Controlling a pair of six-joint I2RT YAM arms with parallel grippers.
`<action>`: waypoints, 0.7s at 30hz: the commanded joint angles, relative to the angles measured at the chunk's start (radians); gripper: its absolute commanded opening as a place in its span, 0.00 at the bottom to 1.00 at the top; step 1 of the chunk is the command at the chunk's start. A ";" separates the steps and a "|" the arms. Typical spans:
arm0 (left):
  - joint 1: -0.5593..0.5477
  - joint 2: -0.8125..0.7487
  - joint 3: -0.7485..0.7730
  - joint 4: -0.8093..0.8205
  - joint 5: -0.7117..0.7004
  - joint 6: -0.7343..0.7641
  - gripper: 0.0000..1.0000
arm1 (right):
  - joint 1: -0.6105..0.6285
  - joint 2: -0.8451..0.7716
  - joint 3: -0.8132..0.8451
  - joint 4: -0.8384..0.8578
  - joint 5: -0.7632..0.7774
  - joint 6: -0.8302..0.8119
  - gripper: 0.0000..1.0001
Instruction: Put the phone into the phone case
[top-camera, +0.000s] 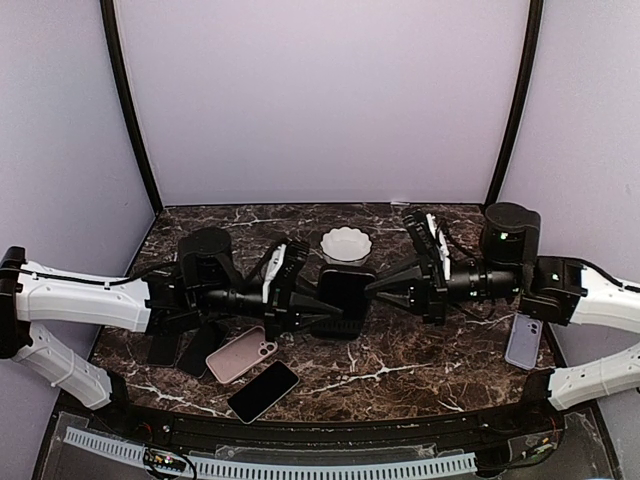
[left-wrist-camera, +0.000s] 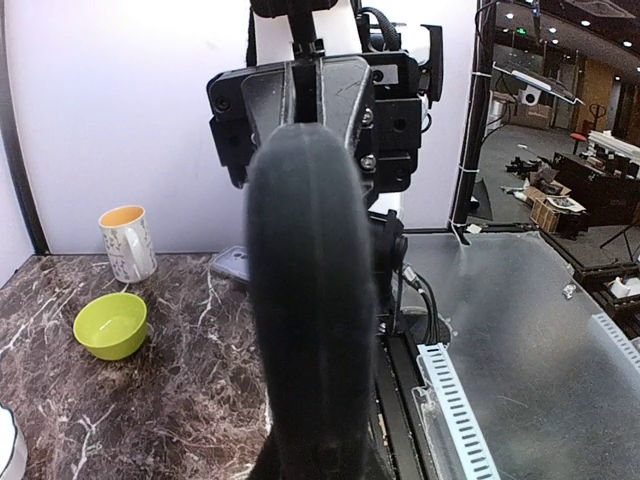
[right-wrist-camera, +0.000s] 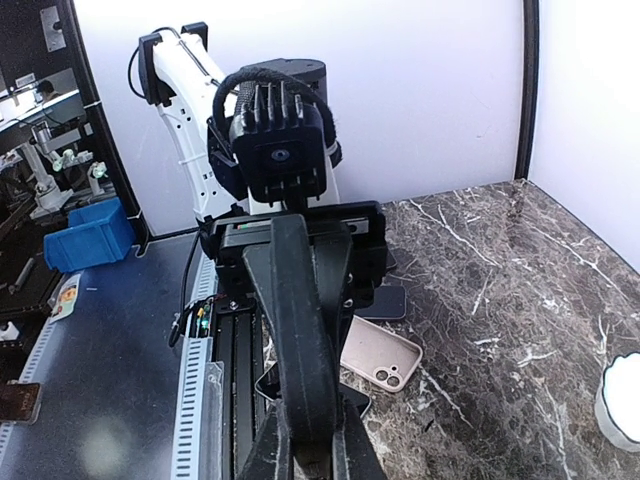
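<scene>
above the middle of the tabletop, the left gripper (top-camera: 322, 298) and the right gripper (top-camera: 372, 287) are meeting nose to nose. each is pinching an opposite edge of the black case (top-camera: 346, 288), with its fingers closed down to the case's thickness. both wrist views are showing the case edge-on, as a dark band running to the other gripper. it is not touching the marble.

another phone (top-camera: 263, 391), black and flat, is lying at a slant close to the near edge, left of the middle, with nothing gripping it. a pink slab (top-camera: 243, 354) with camera rings is lying just beside it, under the left arm; i cannot tell whether it is a phone or a case. a lilac slab (top-camera: 523, 342) is lying at the right edge, partly under the right arm. a white bowl (top-camera: 346, 244) is sitting just behind the case, toward the far edge. the left wrist view is also showing a mug (left-wrist-camera: 128, 243) by the far wall and a green bowl (left-wrist-camera: 110, 325) near it, not touching.

bare marble is showing along the near edge from that phone across to the lilac slab, and in the far left corner. both forearms are stretching high above the table toward its middle.
</scene>
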 joint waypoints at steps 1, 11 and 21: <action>-0.006 -0.047 -0.037 0.094 0.015 -0.036 0.00 | -0.010 -0.007 0.025 0.092 0.005 0.064 0.00; -0.005 -0.053 -0.055 0.281 -0.017 -0.189 0.00 | -0.010 0.072 -0.131 0.304 0.003 0.217 0.41; -0.004 -0.063 -0.039 0.278 0.011 -0.236 0.36 | -0.009 0.087 -0.110 0.293 -0.072 0.187 0.00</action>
